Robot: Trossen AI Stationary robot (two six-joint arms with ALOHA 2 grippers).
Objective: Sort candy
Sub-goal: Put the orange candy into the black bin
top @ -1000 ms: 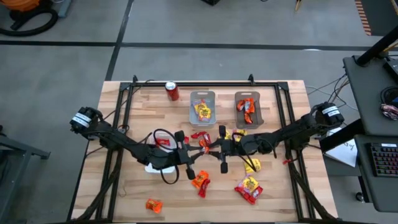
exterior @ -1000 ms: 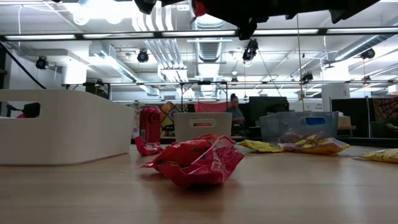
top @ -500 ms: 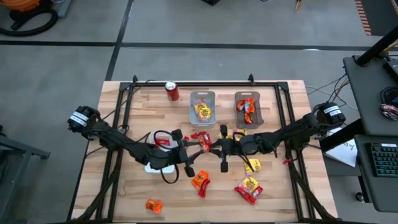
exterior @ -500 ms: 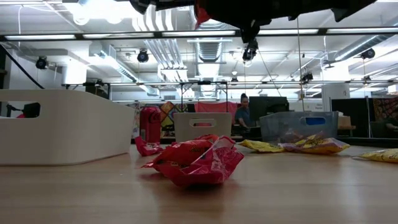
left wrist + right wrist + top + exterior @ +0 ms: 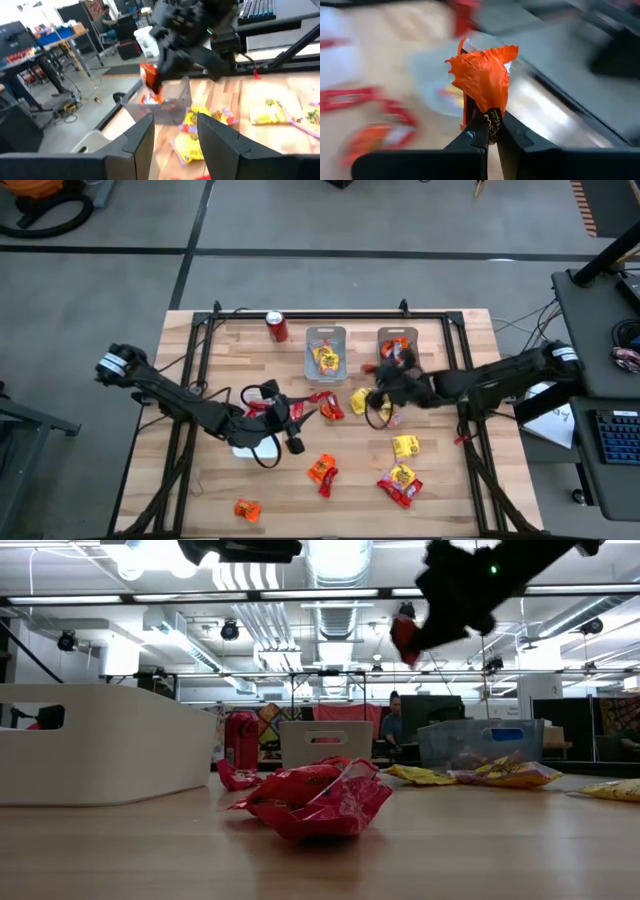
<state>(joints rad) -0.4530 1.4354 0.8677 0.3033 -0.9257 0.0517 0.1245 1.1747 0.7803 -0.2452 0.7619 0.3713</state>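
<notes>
My right gripper (image 5: 385, 373) is shut on an orange candy packet (image 5: 482, 75). It is raised just on the near side of the grey tray with orange candy (image 5: 414, 366). The left wrist view shows the packet (image 5: 150, 80) above that tray's rim. My left gripper (image 5: 175, 142) is open and empty over the table's middle left (image 5: 293, 428). It is by the white tray (image 5: 240, 448) that holds red candy. A second grey tray (image 5: 325, 352) holds yellow candy. Red (image 5: 326, 406), yellow (image 5: 405, 445) and orange (image 5: 322, 470) packets lie loose on the table. My right gripper pinches one end of the orange packet (image 5: 493, 122) between its two fingertips. The rest of the packet stands free past the fingertips, crumpled. In the low view the packet (image 5: 405, 640) is lifted well clear of the table.
A red soda can (image 5: 277, 327) stands at the far left of the trays. An orange packet (image 5: 247, 508) lies near the front edge and a red-yellow heap (image 5: 400, 480) at the near right. A black frame runs along the table's far edge and sides.
My right gripper has left the table's middle, where both grippers stood close together. It has gone toward the far right, up to the tray with orange candy, carrying the orange packet clear of the table. My left gripper has drawn back a little toward the table's left edge.
</notes>
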